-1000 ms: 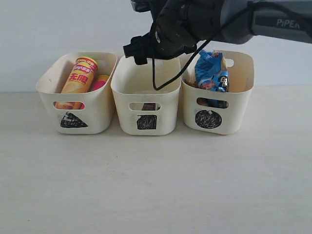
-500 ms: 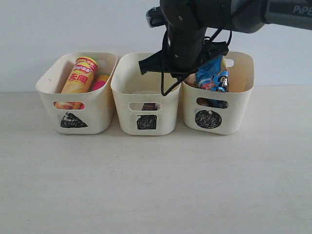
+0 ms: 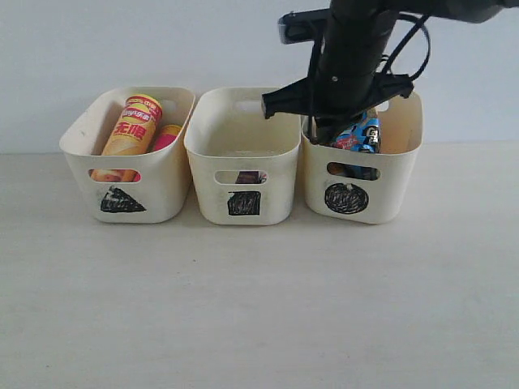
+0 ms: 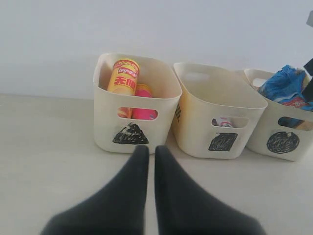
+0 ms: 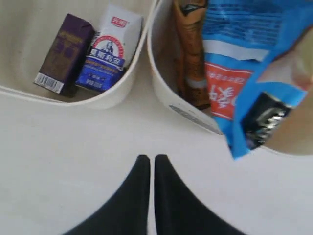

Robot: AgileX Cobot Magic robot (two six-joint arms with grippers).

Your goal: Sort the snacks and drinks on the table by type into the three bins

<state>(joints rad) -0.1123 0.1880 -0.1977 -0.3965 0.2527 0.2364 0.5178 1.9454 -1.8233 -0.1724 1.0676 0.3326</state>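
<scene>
My right tool (image 5: 147, 157) is clenched, empty, touching nothing above the bins (image 3: 207, 174); my left tool (image 4: 147, 147) is clenched and empty too.

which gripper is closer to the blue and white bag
Right. The right gripper hangs close by the blue-and-white bag; the left gripper is farther off, in front of the triangle-marked bin at the other end.
</scene>
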